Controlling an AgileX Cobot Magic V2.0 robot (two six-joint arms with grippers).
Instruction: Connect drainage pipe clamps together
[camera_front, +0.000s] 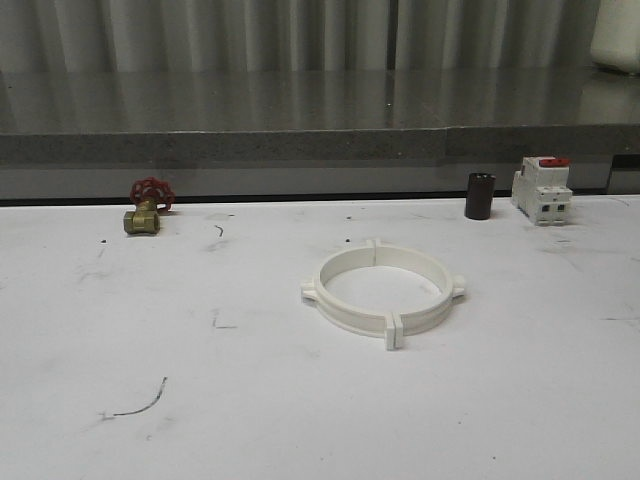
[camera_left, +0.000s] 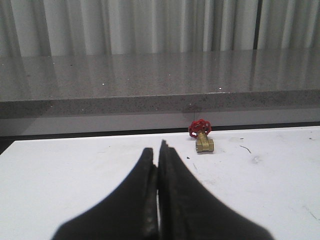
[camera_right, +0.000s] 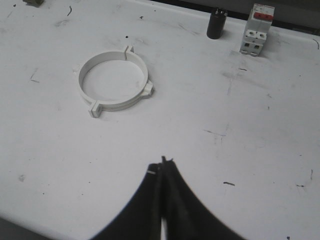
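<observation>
The two white drainage pipe clamps (camera_front: 385, 290) lie on the white table a little right of centre, their end tabs meeting front and back so that they form one ring. In the right wrist view the ring (camera_right: 112, 81) lies well ahead of my right gripper (camera_right: 163, 162), which is shut with nothing in it. My left gripper (camera_left: 158, 150) is also shut and empty, high over the left part of the table, far from the ring.
A brass valve with a red handwheel (camera_front: 146, 208) sits at the back left. A dark cylinder (camera_front: 479, 195) and a white breaker with a red top (camera_front: 541, 188) stand at the back right. A grey ledge (camera_front: 320, 145) runs behind the table.
</observation>
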